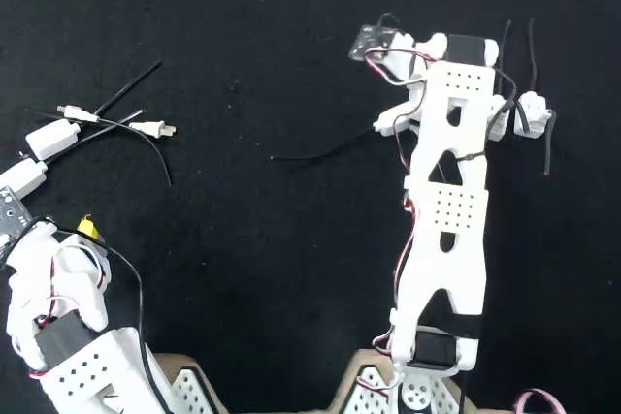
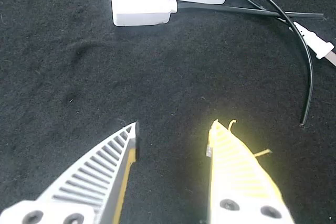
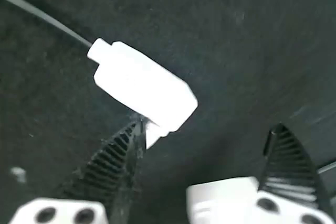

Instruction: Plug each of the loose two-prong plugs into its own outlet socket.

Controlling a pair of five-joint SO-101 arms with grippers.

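1. A small white two-prong plug (image 1: 155,128) on a thin black cord lies loose on the left part of the black cloth worktop (image 1: 252,239). A second plug (image 1: 73,113) lies near it, and their cords cross.
2. Two white boxy plastic outlet sockets (image 2: 142,4) lie side by side just beside the second plug (whether that plug is already seated I cannot tell).
3. The left claw (image 2: 173,127) has its white and yellow fingers apart and holds nothing. It hangs over bare cloth, short of the sockets.
4. The right claw (image 3: 207,129) is at the far right, with its dark fingers also apart and empty. A white corded block (image 3: 142,85) lies with one end at a fingertip.
5. My advice for the step in hand is to take the loose plug by its body and leave the prongs free. Square the prongs to the socket's slots, then press straight in, ideally with the socket steadied so it cannot skid.
6. No print or label on any part can be read.
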